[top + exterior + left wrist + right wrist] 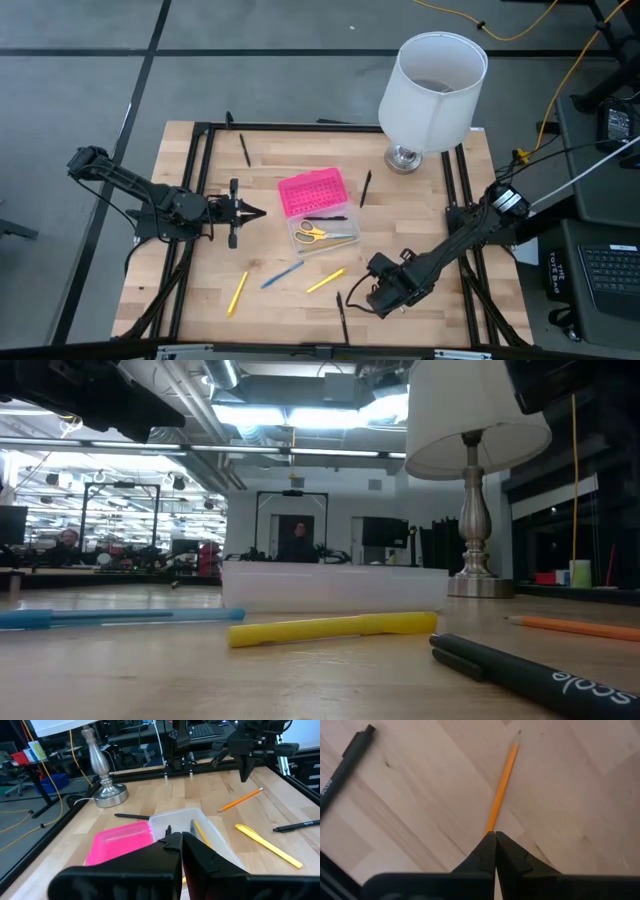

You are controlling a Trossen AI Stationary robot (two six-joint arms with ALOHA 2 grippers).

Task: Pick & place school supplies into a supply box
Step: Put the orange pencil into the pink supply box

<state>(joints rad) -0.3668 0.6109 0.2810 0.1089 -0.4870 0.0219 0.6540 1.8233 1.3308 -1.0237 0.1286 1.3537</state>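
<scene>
The right gripper (495, 836) has its dark fingers pressed together directly over one end of the thin orange wooden pencil (502, 780); whether they pinch it is unclear. The left gripper (252, 211) is closed and empty beside the pink-lidded clear plastic supply box (312, 193).

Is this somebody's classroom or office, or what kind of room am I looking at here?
Probably a robotics lab or workshop, not a classroom. Two dark robot arms work at a black-framed wooden table, yellow cables trail over the bare grey floor, and rows of ceiling strip lights hang above more equipment benches behind.
</scene>
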